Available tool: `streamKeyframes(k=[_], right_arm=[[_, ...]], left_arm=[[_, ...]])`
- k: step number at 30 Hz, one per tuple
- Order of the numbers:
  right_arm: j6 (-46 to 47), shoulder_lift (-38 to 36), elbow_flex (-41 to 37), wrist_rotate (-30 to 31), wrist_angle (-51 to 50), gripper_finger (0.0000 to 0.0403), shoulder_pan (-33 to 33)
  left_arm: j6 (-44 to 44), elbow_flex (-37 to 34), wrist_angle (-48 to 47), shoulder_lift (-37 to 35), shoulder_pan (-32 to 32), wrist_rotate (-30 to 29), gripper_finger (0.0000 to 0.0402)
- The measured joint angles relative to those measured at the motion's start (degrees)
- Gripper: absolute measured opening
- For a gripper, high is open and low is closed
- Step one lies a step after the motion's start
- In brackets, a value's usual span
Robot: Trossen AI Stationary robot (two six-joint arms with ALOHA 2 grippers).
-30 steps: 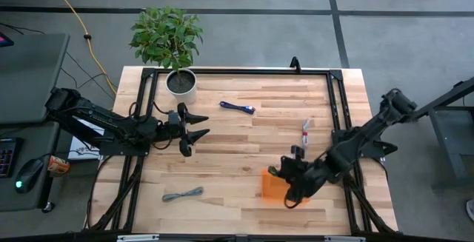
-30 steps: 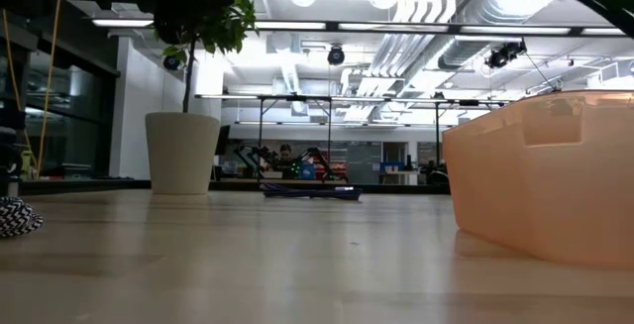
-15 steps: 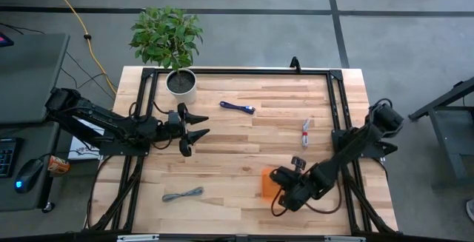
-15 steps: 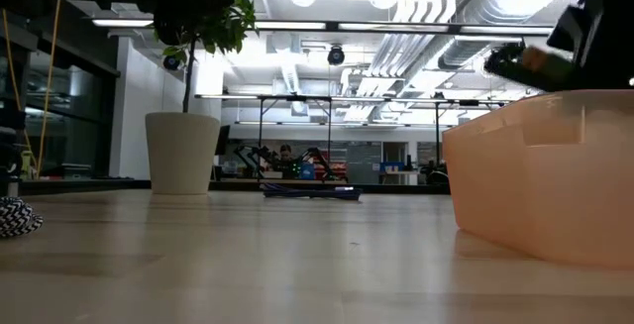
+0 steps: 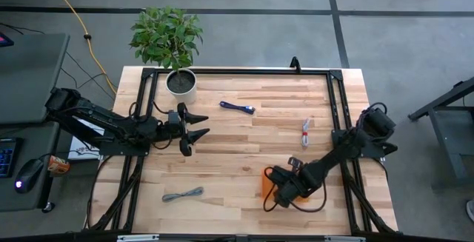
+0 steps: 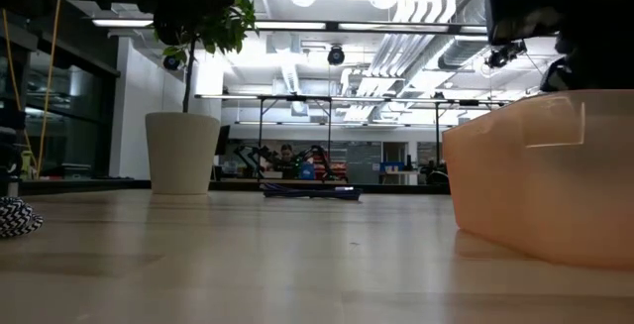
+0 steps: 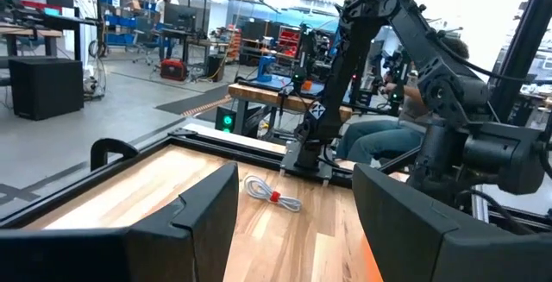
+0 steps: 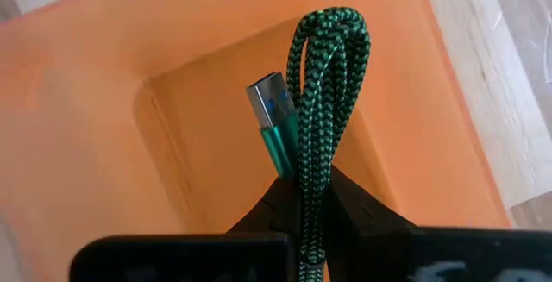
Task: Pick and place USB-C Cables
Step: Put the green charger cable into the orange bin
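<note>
Green cable [image 8: 323,101]: braided, folded in a loop, silver-tipped plug shown; pinched by right claw [image 8: 304,197] over orange tray [image 8: 103,118].
Tray contents: hidden by claw.
Blue cable [image 5: 238,107]: tabletop [image 5: 222,153] 12 o'clock.
Left claw [image 5: 194,132]: spread, 9 o'clock.

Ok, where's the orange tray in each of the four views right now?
High view: orange tray at the table's front right, mostly under the right gripper.
Low view: fills the right side, nearest the camera.
Left wrist view: only an orange sliver beside the right finger.
Right wrist view: fills the picture behind the held green cable.
Shared landmark: the right arm.
</note>
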Motion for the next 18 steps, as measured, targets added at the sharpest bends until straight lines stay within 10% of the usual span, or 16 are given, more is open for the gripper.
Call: streamKeyframes(k=[18], right_arm=[[-0.5, 1.2, 0.0, -4.5, 0.2, 0.0061, -1.4]], left_arm=[[0.0, 0.0, 0.0, 0.0, 0.0, 0.0, 0.0209]])
